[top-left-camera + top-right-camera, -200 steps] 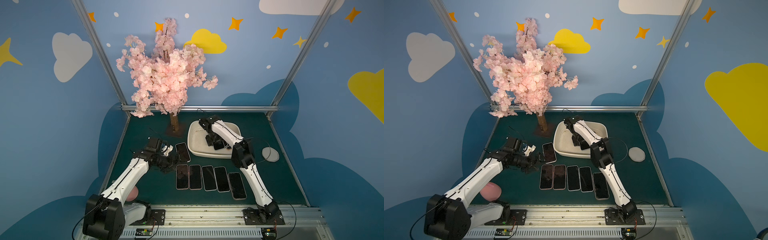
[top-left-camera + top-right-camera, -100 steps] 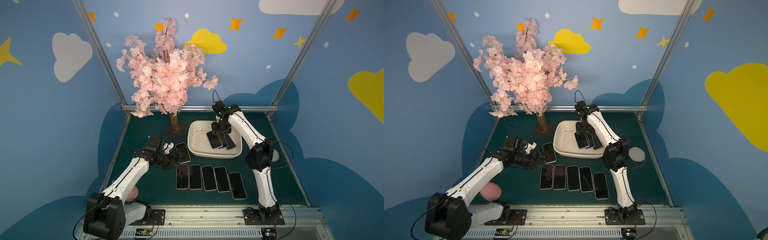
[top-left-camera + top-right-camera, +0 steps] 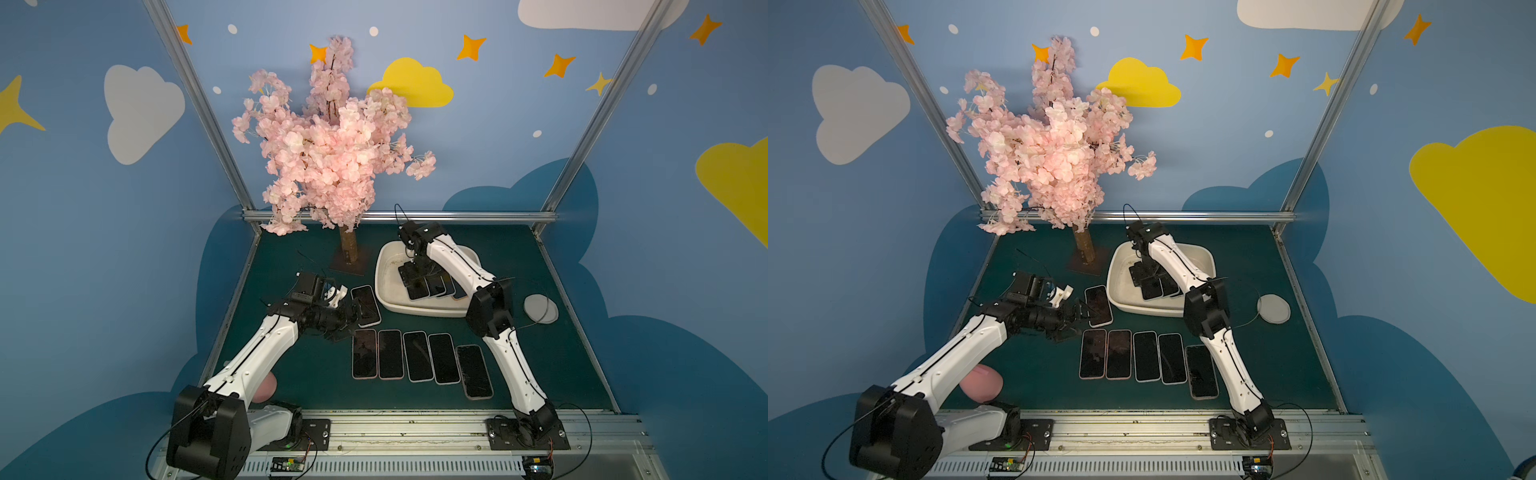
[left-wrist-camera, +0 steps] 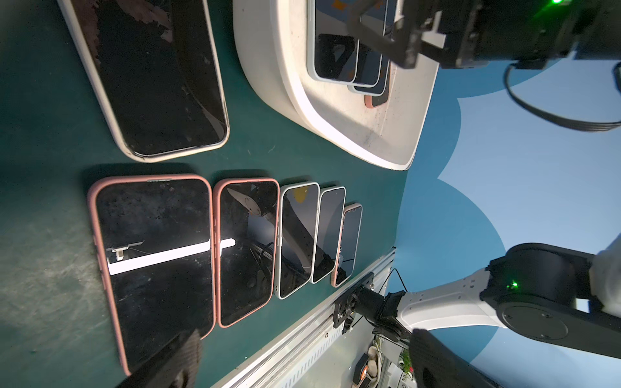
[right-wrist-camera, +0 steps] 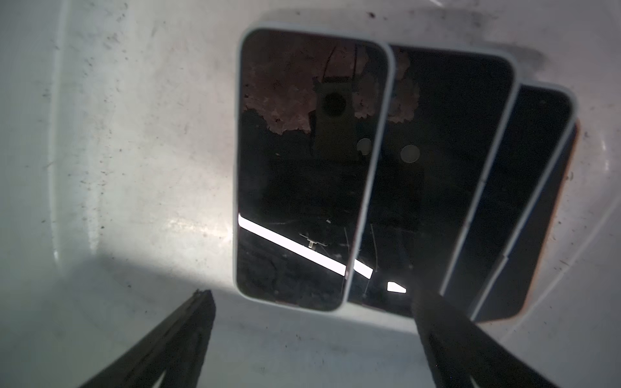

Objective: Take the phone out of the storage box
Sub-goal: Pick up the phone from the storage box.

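**Jaws spread over the top phone, pick not yet made**

The top phone (image 5: 309,168) lies screen up on a fanned stack (image 5: 487,201) of what look like four, on the speckled floor of the storage box (image 3: 419,311). My right gripper (image 5: 311,297) hangs inside the box over one short end of that phone, jaws wide apart and holding nothing. I judge this to be the reach-and-grasp step. Next I need to sink until a finger stands on each long edge of the top phone alone, close, then lift clear of the rim without dragging the ones beneath. Thin and slick, it could slip or bring a neighbour along. My left gripper (image 3: 353,311) is spread too, empty, beside a single phone (image 3: 366,305) on the green mat (image 3: 291,374). A row of five phones (image 3: 417,357) lies nearer the rail. No brand, label or writing is readable anywhere; the screens are dark and show only reflections
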`<act>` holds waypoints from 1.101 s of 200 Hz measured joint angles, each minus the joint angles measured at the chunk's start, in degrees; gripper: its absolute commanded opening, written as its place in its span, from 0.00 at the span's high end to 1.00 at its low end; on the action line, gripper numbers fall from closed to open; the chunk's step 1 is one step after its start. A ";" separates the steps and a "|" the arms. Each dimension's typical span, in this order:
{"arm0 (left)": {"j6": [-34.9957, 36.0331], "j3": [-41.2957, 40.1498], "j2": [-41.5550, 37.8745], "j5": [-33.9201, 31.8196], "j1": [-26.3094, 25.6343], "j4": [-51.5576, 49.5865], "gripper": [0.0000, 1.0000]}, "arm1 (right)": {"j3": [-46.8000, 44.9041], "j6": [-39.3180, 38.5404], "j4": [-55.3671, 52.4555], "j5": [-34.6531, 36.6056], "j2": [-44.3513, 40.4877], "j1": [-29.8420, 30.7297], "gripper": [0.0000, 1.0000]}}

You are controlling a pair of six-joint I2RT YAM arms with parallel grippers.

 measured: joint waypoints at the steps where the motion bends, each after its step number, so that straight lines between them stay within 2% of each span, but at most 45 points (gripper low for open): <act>1: 0.02 -0.02 -0.07 -0.02 0.00 -0.07 0.00 | 0.07 0.00 0.02 0.09 0.09 0.09 0.01; 34: -0.09 -0.50 -1.01 -0.42 -0.22 -1.64 0.00 | 0.28 -0.26 1.33 2.25 2.10 2.16 0.01; 109: -0.20 -0.59 -0.52 -0.68 -0.83 -3.17 0.00 | 0.66 0.92 3.13 3.21 3.10 -1.57 0.02; 220: 0.15 -0.70 1.05 -1.62 -1.11 -3.56 0.00 | 0.98 2.36 7.50 -3.26 4.44 -1.31 0.02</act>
